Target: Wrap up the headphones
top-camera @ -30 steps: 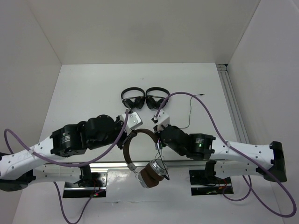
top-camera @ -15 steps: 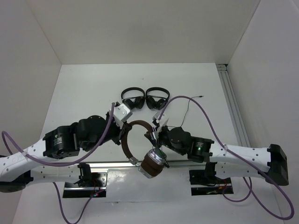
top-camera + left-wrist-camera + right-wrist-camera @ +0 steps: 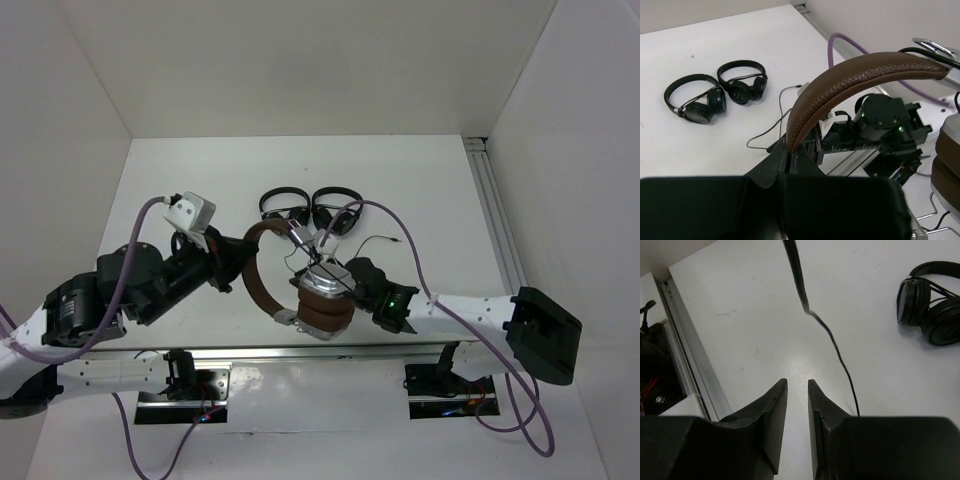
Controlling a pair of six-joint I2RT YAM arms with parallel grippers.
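The headphones [image 3: 262, 290] have a brown headband [image 3: 840, 85] and silver-and-brown earcups [image 3: 322, 303], and they hang above the table's near middle. My left gripper [image 3: 232, 263] is shut on the headband [image 3: 788, 148] near one end. The thin black cable [image 3: 385, 239] trails from the earcups across the table to the right. In the right wrist view the cable [image 3: 832, 342] runs past the right finger, outside the jaws. My right gripper [image 3: 320, 256] sits just behind the earcups. Its jaws [image 3: 797, 383] stand a little apart with only bare table between them.
Two small all-black folded headphones [image 3: 285, 211] [image 3: 335, 211] lie side by side behind the grippers; one shows in the right wrist view [image 3: 930, 315]. An aluminium rail [image 3: 495, 215] runs along the table's right edge. White walls enclose the left, back and right.
My left gripper has carried the headphones up and away from the near edge. My right gripper has followed toward the table's middle, and its jaws have gone from shut to slightly apart.
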